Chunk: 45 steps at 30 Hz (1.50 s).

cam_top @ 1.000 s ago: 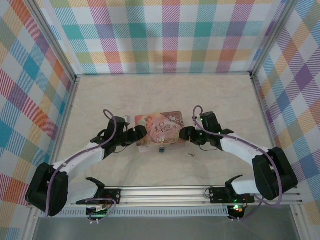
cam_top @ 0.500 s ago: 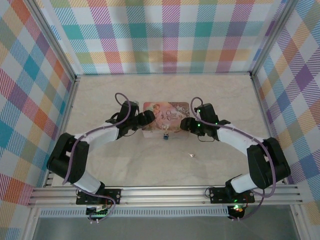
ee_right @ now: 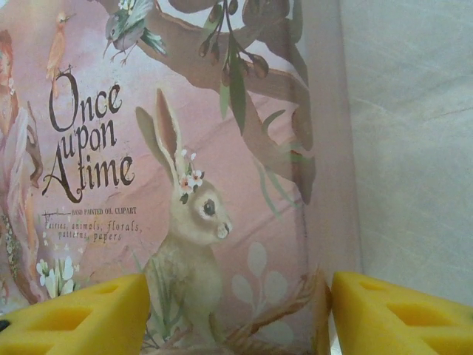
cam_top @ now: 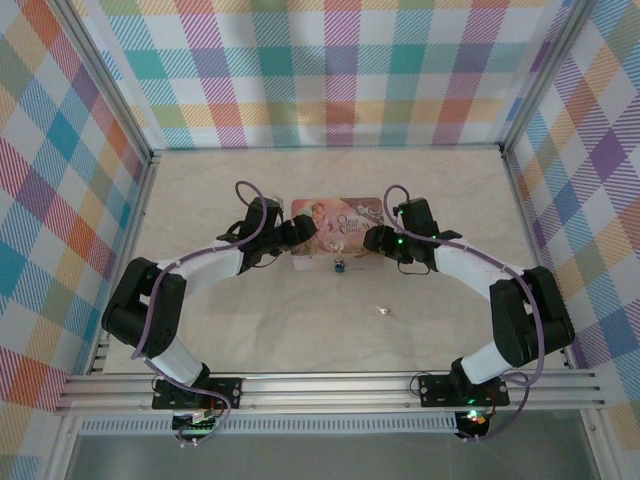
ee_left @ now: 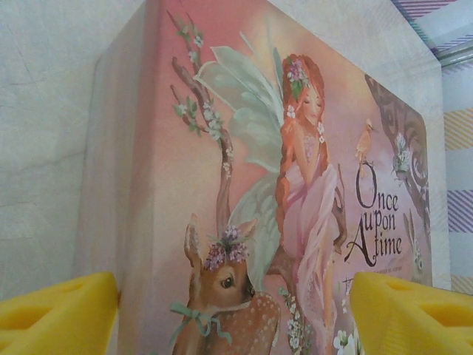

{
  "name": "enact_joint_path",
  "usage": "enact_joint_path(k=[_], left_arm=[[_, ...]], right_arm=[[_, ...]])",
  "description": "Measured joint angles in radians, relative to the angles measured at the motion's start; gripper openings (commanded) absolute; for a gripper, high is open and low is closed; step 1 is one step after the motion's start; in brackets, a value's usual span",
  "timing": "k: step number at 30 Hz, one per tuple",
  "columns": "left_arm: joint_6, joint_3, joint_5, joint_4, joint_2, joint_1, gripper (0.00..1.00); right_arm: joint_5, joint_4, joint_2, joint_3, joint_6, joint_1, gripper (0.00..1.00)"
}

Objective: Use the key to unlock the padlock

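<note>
From above we saw the pink tin [cam_top: 337, 224] lying between both arms, the padlock [cam_top: 340, 267] just beside its near edge and the key [cam_top: 383, 311] nearer us, well apart. The left gripper [cam_top: 299, 233] and right gripper [cam_top: 374, 240] flanked the tin's ends, elbows bowed outward. In each wrist view the yellow fingers [ee_left: 59, 310] [ee_right: 74, 314] stood spread about a tin end.

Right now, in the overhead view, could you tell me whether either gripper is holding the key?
No, the key lies alone on the table, nearer the arm bases than the pink tin.
</note>
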Motion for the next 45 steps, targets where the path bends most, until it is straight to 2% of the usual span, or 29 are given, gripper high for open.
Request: enact_joint_path(k=[9, 19, 26, 32, 38, 45], left_arm=[[0.018, -0.006, -0.006, -0.063, -0.056, -0.016, 0.91], [0.053, -0.041, -0.066, -0.176, -0.230, -0.017, 0.92], [0.053, -0.121, -0.063, -0.249, -0.345, -0.031, 0.90], [0.051, -0.198, -0.045, -0.288, -0.433, -0.115, 0.88], [0.025, -0.269, -0.038, -0.287, -0.457, -0.219, 0.88], [-0.005, -0.285, -0.049, -0.270, -0.440, -0.295, 0.88]], right_arm=[[-0.003, -0.037, -0.036, 0.002, -0.014, 0.002, 0.70], [0.008, -0.152, -0.261, -0.020, -0.054, 0.002, 0.68], [0.045, -0.308, -0.376, -0.050, -0.091, 0.006, 0.59], [0.062, -0.435, -0.433, -0.089, -0.100, 0.027, 0.45], [0.077, -0.517, -0.432, -0.139, -0.090, 0.082, 0.41], [0.087, -0.515, -0.364, -0.213, -0.062, 0.144, 0.39]])
